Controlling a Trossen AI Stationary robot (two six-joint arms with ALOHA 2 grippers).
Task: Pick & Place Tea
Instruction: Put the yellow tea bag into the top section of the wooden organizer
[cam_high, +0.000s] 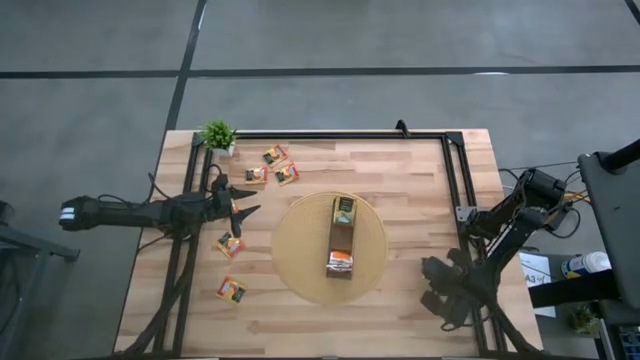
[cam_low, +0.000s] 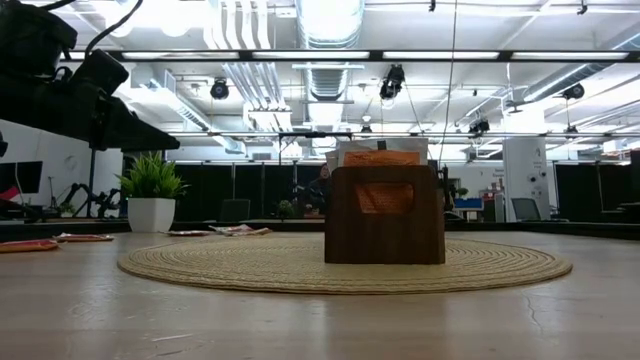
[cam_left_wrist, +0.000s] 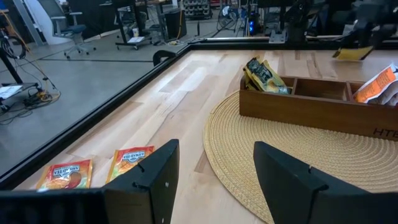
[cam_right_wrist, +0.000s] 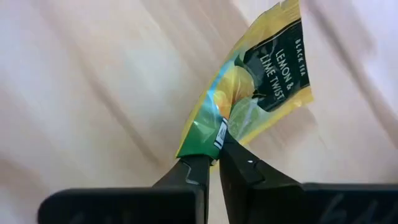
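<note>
Several tea sachets lie flat on the table's left half, among them orange ones (cam_high: 274, 154) (cam_high: 229, 244) (cam_high: 232, 290). Two of these (cam_left_wrist: 65, 174) (cam_left_wrist: 132, 160) show in the left wrist view. My left gripper (cam_left_wrist: 217, 180) hovers open at the left, level, with nothing between its fingers. My right gripper (cam_right_wrist: 214, 155) is at the table's near right, pointing steeply down. It is shut on a yellow-and-green tea sachet (cam_right_wrist: 261, 81). In the high view the right arm (cam_high: 470, 270) hides that sachet. My right gripper pinches the yellow-and-green sachet between its two fingers at the green end (cam_right_wrist: 202, 138). The fingers come from above, slanting down. The sachet stands out past the fingertips, slightly bent. Whether its far end rests on the table I cannot tell.
A long brown box (cam_high: 342, 236) with sachets in its compartments stands on a round woven mat (cam_high: 300, 270) at the table's middle. A small potted plant (cam_high: 218, 134) stands at the far left corner. A black frame (cam_high: 455, 170) runs along the table's edges.
</note>
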